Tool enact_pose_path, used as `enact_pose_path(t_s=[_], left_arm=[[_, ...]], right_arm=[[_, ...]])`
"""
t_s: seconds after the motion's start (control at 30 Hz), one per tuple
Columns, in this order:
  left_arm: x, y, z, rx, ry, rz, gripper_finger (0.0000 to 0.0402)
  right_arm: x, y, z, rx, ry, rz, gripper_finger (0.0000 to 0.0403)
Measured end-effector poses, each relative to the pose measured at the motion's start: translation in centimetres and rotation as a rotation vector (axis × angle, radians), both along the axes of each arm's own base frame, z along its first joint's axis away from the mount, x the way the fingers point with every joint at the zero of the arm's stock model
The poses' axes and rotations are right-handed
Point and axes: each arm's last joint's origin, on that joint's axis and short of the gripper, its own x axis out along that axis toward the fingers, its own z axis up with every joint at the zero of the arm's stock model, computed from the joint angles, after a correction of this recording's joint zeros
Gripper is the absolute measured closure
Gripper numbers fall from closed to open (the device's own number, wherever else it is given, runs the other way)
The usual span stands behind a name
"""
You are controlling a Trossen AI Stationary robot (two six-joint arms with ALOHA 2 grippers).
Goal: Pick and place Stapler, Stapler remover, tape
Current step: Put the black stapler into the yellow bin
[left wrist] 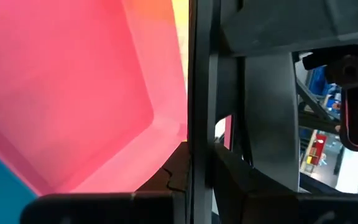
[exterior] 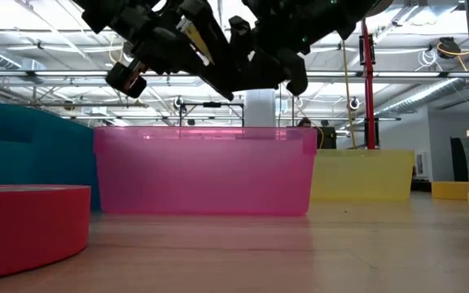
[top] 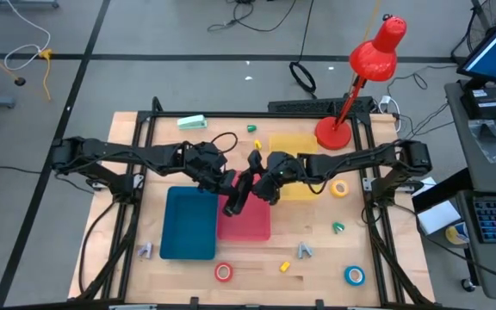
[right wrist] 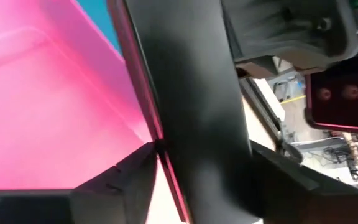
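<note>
A black stapler [top: 234, 196] hangs slanted above the pink bin [top: 250, 226], between my two grippers at the table's middle. My left gripper [top: 225, 181] comes at it from the left and is shut on it; the stapler shows as a dark upright bar [left wrist: 201, 81] in the left wrist view. My right gripper [top: 262, 184] comes from the right, and its fingers close round the stapler's broad black body [right wrist: 194, 106]. A red tape roll [top: 223, 272], a blue one [top: 354, 275] and a yellow one [top: 340, 189] lie flat on the table. Small stapler removers [top: 304, 250] [top: 338, 227] lie near the front right. My left gripper pinches the stapler between its two fingers [left wrist: 166, 186], which lie across its length [left wrist: 199, 143]. It comes slanting down from the table's left. The stapler is lifted clear and tilted over the pink bin. My right gripper has a finger [right wrist: 126, 174] on each long side of the stapler's body [right wrist: 166, 149], lying across it. It comes slanting down from the table's right. The body fills the gap between the fingertips. The stapler hangs clear above the pink bin.
A blue bin [top: 188, 224] stands left of the pink bin, a yellow bin [top: 293, 145] behind my right arm. A red desk lamp [top: 364, 77] stands at the back right, a mint stapler [top: 192, 122] at the back left. More small removers [top: 145, 251] [top: 252, 129] lie about.
</note>
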Motion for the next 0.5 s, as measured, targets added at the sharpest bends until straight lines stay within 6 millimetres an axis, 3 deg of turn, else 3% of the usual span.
enact_pose_path(t_s=[0.2, 0.5], left_arm=[[-0.21, 0.17, -0.18, 0.004, 0.024, -0.003, 0.0363], [-0.28, 0.90, -0.14, 0.017, 0.017, 0.011, 0.0359]], right_arm=[[-0.06, 0.14, -0.15, -0.004, 0.013, -0.006, 0.0261], [-0.09, 0.19, -0.20, -0.020, 0.018, -0.046, 0.0263]])
